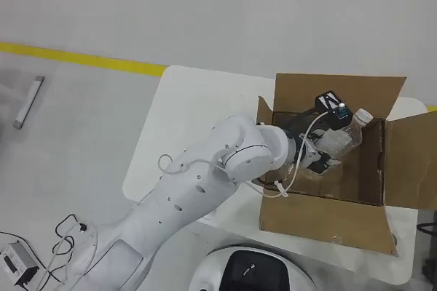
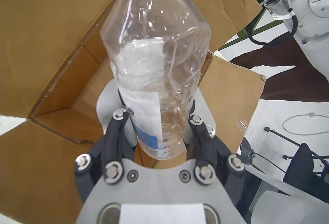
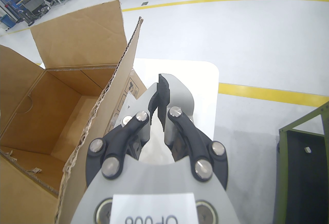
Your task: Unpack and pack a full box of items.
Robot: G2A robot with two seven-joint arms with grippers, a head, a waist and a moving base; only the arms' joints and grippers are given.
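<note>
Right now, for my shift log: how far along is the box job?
Done: the box stands open, its visible floor bare. In hand: the left hand is shut on a clear bottle over the box; the right hand is shut, empty, outside it. Left: unclear whether the bottle is going in or out.

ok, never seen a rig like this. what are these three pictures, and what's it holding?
It is a two-armed robot working at a white table. The top view looks down from above its arms; the other two come from cameras on each wrist. An open cardboard box stands on the table. The left gripper is at the open box, its fingers clamped on the lower end of a clear plastic bottle with a white cap. The right gripper is outside the box, beside its wall, shut and holding nothing.
</note>
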